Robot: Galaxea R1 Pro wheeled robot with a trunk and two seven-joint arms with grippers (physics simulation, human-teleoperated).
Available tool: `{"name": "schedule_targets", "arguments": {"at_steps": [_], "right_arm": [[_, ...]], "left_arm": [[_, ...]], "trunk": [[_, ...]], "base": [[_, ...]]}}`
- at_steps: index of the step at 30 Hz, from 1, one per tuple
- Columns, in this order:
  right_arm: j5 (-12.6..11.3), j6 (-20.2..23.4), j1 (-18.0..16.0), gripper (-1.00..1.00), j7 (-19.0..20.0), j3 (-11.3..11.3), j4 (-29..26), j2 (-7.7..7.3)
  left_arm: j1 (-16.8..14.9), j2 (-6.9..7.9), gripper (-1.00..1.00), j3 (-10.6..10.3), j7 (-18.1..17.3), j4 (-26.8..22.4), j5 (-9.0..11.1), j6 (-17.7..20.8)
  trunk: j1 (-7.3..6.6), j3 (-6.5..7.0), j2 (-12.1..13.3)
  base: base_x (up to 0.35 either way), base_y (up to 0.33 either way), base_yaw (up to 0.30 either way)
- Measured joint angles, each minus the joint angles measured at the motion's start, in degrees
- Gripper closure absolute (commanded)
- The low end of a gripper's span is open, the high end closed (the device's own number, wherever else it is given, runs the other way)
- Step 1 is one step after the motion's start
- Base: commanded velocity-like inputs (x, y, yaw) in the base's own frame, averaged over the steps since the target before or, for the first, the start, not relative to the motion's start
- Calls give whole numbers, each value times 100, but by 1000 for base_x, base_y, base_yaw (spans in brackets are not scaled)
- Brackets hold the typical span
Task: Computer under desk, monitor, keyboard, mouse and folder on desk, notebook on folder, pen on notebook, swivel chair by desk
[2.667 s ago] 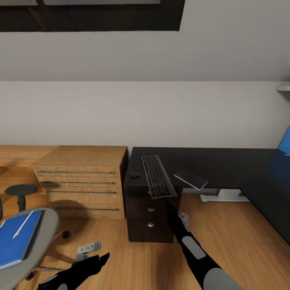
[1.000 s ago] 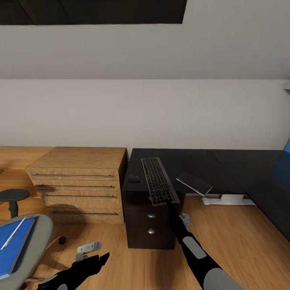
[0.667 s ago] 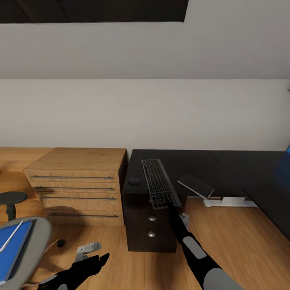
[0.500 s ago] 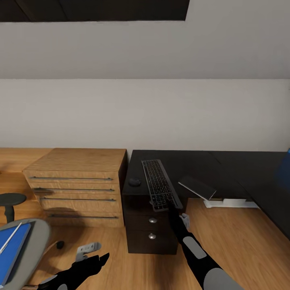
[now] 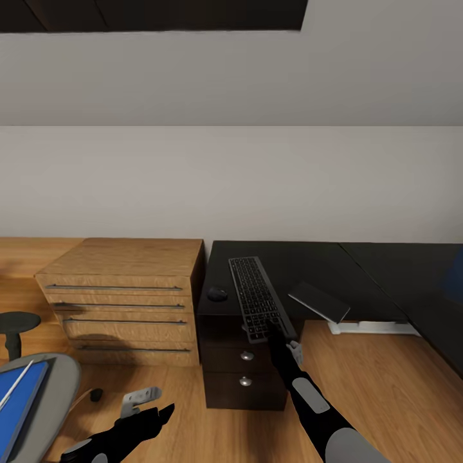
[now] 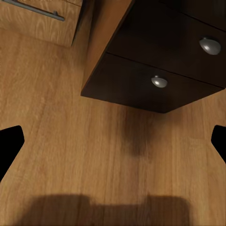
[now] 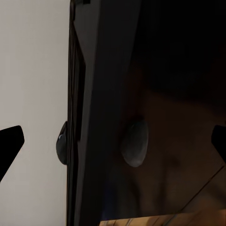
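Step in hand, as judged: keyboard placement. Slim dark-keyed keyboard [image 5: 258, 297] on glossy black tabletop [image 5: 308, 260], near end overhanging above right gripper [image 5: 276, 334], jaws apart. Left gripper [image 5: 154, 402] low over light wood floor [image 5: 386, 386], jaws apart too. Next: close on overhanging end, push fully onto tabletop. Count: one keyboard, one rounded black mouse [image 5: 217, 294], one dark grey notebook [image 5: 319, 301], one bright blue folder [image 5: 19, 402] on grey chair seat [image 5: 64, 379].
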Motion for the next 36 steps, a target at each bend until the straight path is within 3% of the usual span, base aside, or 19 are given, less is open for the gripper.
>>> {"name": "schedule_targets", "arguments": {"at_steps": [9, 10, 23, 31, 34, 36], "right_arm": [[12, 0, 0, -100, -10, 7, 1, -8], [15, 2, 0, 100, -10, 10, 1, -10], [36, 7, -1, 100, 18, 8, -23, -7], [40, -21, 2, 100, 85, 10, -47, 2], [40, -33, 11, 100, 199, 7, -162, 9], [41, -37, 24, 100, 230, 4, -310, 10]], "left_arm": [[0, 0, -100, -3, 0, 1, 4, 7], [0, 0, -100, -3, 3, 1, 6, 7], [0, 1, -100, -3, 2, 1, 7, 7], [0, -2, -100, -8, 17, 1, -24, 3], [0, -14, -100, -21, 206, -1, -250, -69], [0, -79, -100, -37, 574, -5, -397, -345]], "trunk": [[1, 0, 0], [1, 0, 0], [0, 0, 0], [-175, 143, 319], [-241, 197, 440], [-284, 233, 520]], "base": [[11, 8, 0], [0, 0, 0], [0, 0, 0], [0, 0, 0], [0, 0, 0], [0, 0, 0]]}}
